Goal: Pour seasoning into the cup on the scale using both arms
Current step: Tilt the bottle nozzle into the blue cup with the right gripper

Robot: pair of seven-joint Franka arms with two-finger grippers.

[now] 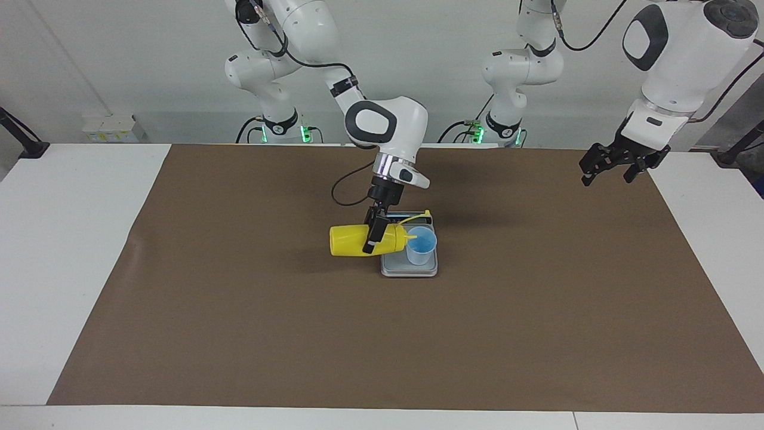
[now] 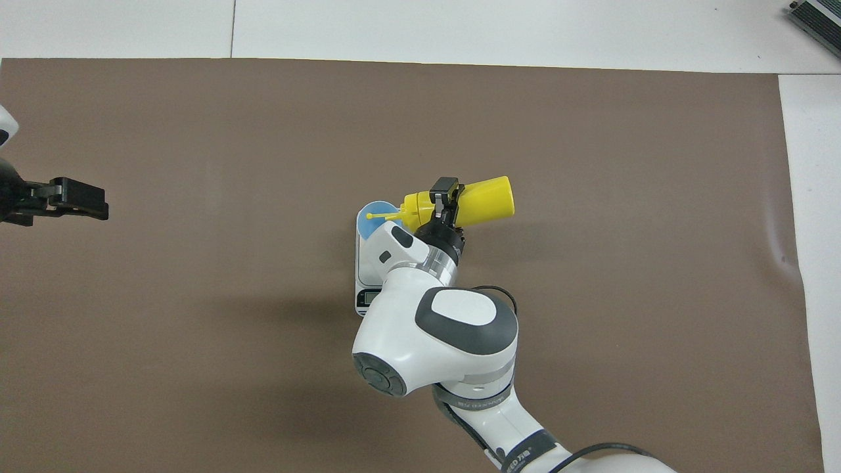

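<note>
Your right gripper [image 1: 375, 234] clamps the yellow squeeze bottle [image 1: 352, 240] sideways, nozzle over the blue cup [image 1: 421, 246] on the scale [image 1: 409, 269]. Left gripper [image 1: 621, 162] waits open. No readable writing.

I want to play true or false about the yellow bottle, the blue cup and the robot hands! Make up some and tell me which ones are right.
1. The right gripper is shut on the yellow bottle. True.
2. The bottle stands upright on the brown mat. False: it is held up, tipped on its side, with its nozzle at the blue cup's rim.
3. The cup sits on the scale. True.
4. The left gripper is holding the cup. False: it hangs open and empty over the left arm's end of the table, waiting.
5. The scale's display strip is on its edge nearer to the robots. True.
</note>
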